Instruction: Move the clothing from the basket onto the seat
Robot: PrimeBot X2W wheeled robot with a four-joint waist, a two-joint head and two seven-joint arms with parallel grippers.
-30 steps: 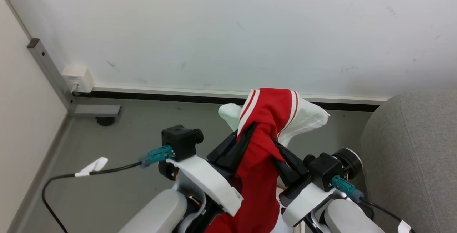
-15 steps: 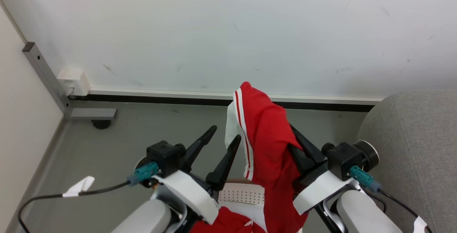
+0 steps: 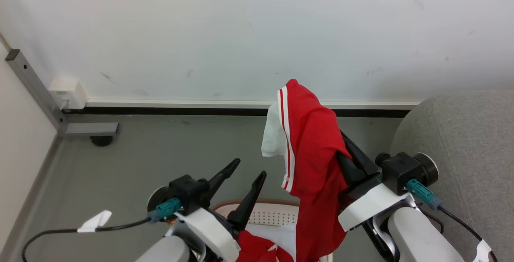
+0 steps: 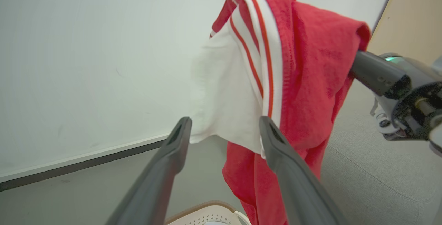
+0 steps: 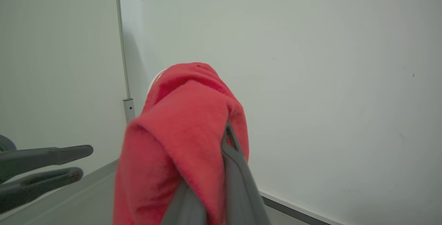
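A bright-red garment (image 3: pixel 311 145) with white striped trim and a white part hangs from my right gripper (image 3: pixel 346 150), which is shut on it and held high just left of the grey seat (image 3: pixel 461 141). In the right wrist view the red cloth (image 5: pixel 179 138) drapes over my fingers (image 5: pixel 238 176) and hides the tip of the left one. My left gripper (image 3: pixel 249 166) stands open and empty, a little left of the hanging garment (image 4: pixel 307 80). Below both arms sits the cream basket (image 3: pixel 261 205) with its brown rim. A second red garment (image 3: pixel 257 250) lies in it.
A white wall with a dark baseboard (image 3: pixel 180 111) runs behind the grey floor (image 3: pixel 140 161). A metal post and a caster foot (image 3: pixel 98 139) stand at the left corner, near a white wall socket (image 3: pixel 66 92). A black cable (image 3: pixel 100 226) trails from my left wrist.
My left gripper let go of the garment, opened and drew back to the left. My right gripper carried the garment rightward toward the seat. The head camera has also shifted.
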